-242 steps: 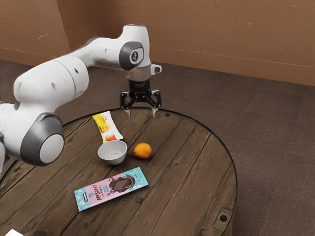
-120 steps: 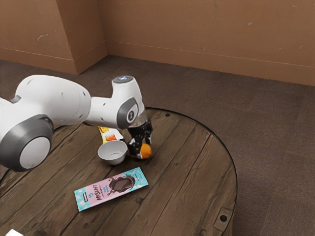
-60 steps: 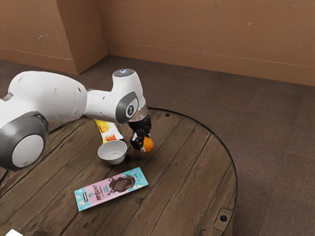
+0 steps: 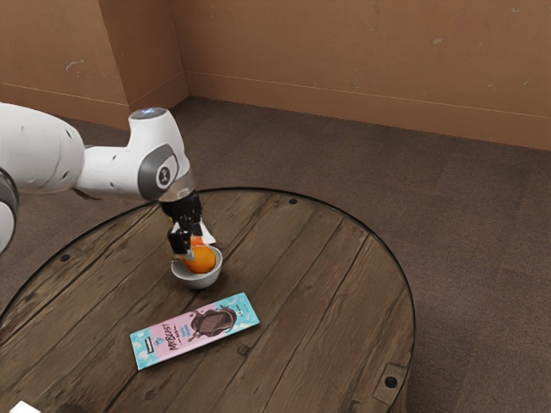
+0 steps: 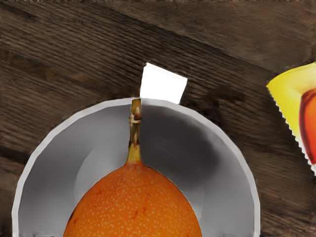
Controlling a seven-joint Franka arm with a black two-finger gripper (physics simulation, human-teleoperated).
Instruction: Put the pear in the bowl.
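Observation:
The gripper (image 4: pixel 191 249) is at the bowl's mouth, fingers pointing down, shut on the orange, round-bodied pear (image 4: pixel 203 260). The small grey-white bowl (image 4: pixel 198 280) stands upright on the table right under them. The pear's lower part is hidden behind the bowl's near rim; whether it touches the bowl's bottom I cannot tell. In the wrist view the pear (image 5: pixel 136 207) lies across the bowl's opening, its brown stem reaching over the inner wall toward the rim of the bowl (image 5: pixel 229 163).
A pink and blue chocolate packet (image 4: pixel 195 330) lies on the round wooden table (image 4: pixel 310 301), near the bowl. The yellow and white wrapper (image 4: pixel 207 232) is partly hidden behind the gripper; the wrist view has the wrapper (image 5: pixel 291 94) beside the bowl. A white piece (image 5: pixel 163 84) shows past the rim.
From beside the bowl, the gripper has carried the pear toward the exterior view's left, to the bowl's mouth. Earlier it came down to the pear, closed on it and raised it. The bowl stayed put.

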